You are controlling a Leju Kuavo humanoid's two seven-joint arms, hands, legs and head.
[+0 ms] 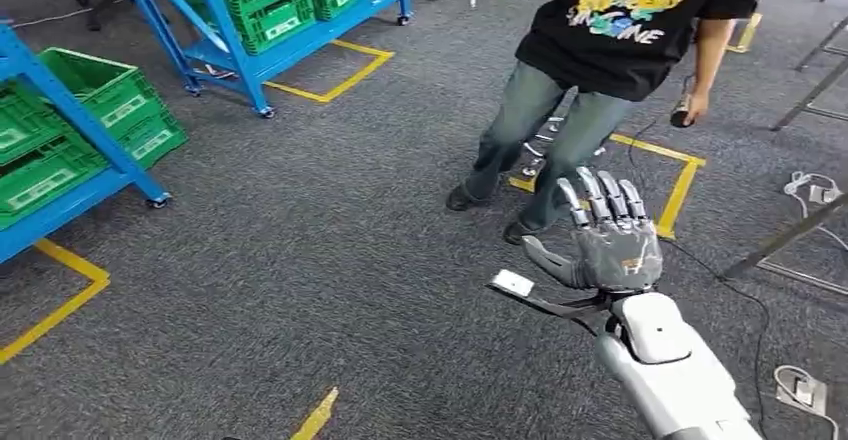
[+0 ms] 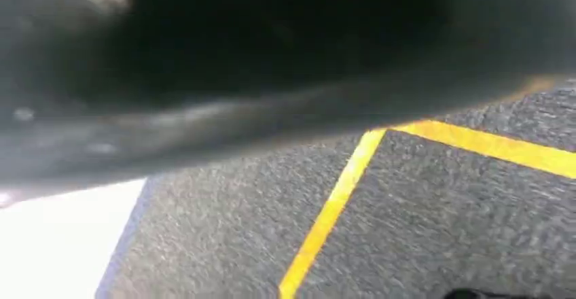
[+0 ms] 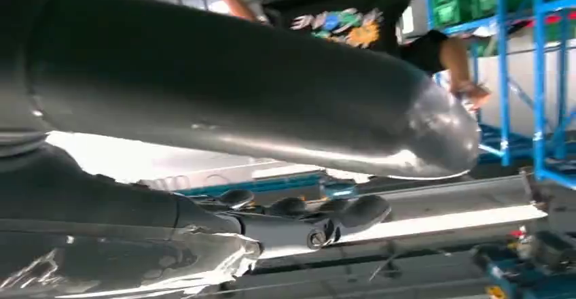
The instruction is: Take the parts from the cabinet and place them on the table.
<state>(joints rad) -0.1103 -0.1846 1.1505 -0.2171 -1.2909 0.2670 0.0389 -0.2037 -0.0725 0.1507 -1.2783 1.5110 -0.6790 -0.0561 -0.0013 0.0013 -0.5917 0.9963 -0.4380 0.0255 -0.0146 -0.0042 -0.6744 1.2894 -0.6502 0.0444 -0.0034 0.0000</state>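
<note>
crates point(image 1: 110, 95) green, contents unseen | right hand point(image 1: 612, 240) empty, fingers spread

Head cam high, floor-facing; wrist cams close-up.

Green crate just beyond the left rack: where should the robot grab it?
Probably its top rim, from the aisle side: the green crate sits open-topped on another crate just beyond the blue rack with its labelled front facing out. The right hand is open and away from it.
</note>
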